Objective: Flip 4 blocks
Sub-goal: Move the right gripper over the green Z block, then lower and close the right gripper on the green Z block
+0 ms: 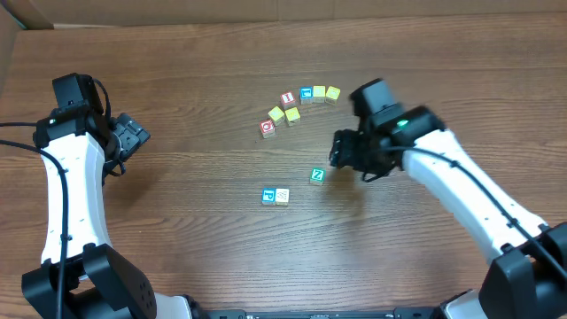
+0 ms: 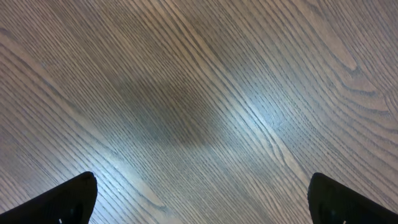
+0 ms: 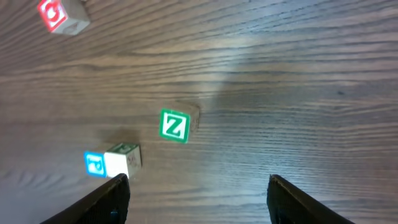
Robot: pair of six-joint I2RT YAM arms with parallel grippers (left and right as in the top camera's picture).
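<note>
Blocks, ten of them, all down on the bench (image 1: pixel 177 53) and none in a grip. Far left, the left pincer (image 2: pixel 200 186) hangs spread wide over bare wood, nothing between its fingers, well apart from the action.

Moving right, the red-faced block (image 1: pixel 267 128) sits at the near-left edge of the cluster, just beside the yellow cubes (image 1: pixel 276 114). Nearer the front, the blue-faced block (image 1: pixel 268 196) and the pale patterned block (image 1: pixel 282 196) sit side by side, touching or very nearly. Right again, the Z block (image 1: pixel 317 175) stands alone, green letter on white facing up. Close by it the right pincer (image 3: pixel 198 186) hovers, released, with only wood grain between its fingers.

The score? My read is that the task is partway at best. The pair and the Z block lie out in the open, which suggests they may have been handled, while the red-faced one by the cluster looks like the likeliest one left. The faces alone cannot prove which blocks have been turned, so that is a guess.

Plenty is hidden. Every underside is out of sight. The pale block's pattern is too small to read. In the right wrist view the red-faced block is blurred and clipped by the top edge. From overhead, the right pincer's tips are lost under its own dark housing. The left wrist camera shows no block at all.
</note>
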